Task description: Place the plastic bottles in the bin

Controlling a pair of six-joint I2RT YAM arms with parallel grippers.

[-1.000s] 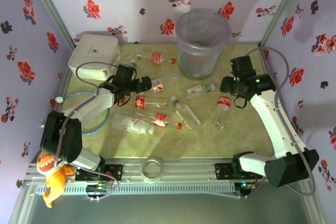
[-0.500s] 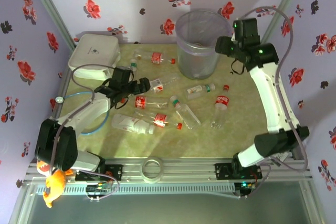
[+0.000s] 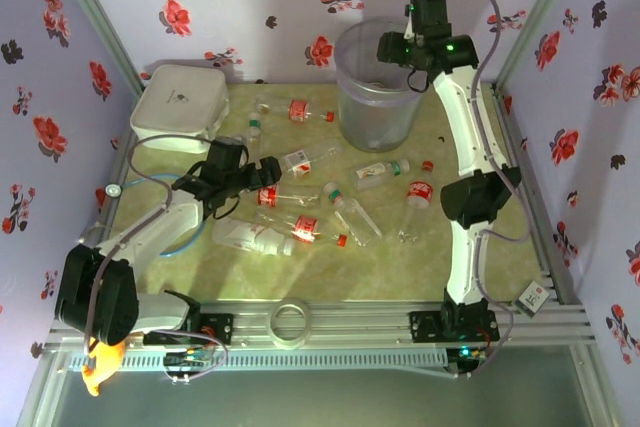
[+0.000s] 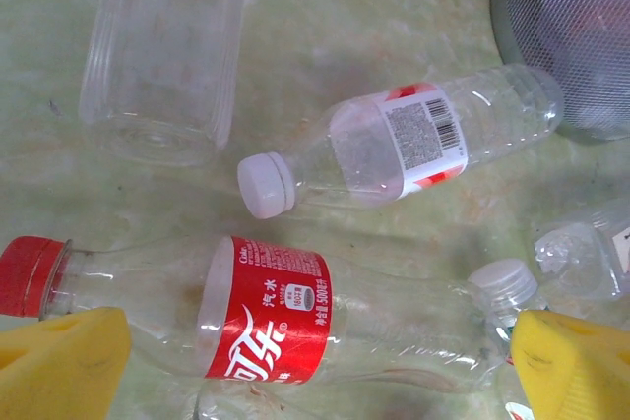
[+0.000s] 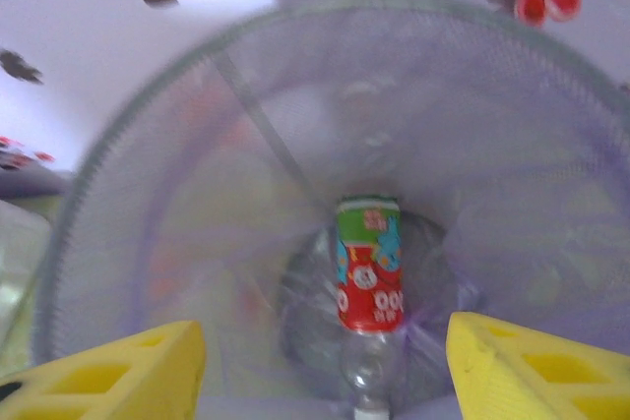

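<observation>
Risen from the tabletop (image 3: 390, 272), the right hand (image 3: 390, 49) hangs over the bin (image 3: 385, 107), spread open and empty, a bottle (image 5: 369, 263) inside; the left hand (image 4: 315, 371) gapes wide above a red-labelled bottle (image 4: 266, 327).

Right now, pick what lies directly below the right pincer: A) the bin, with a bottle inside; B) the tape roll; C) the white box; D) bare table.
A: the right pincer hangs over the bin, and its wrist view looks down at a bottle inside.
</observation>
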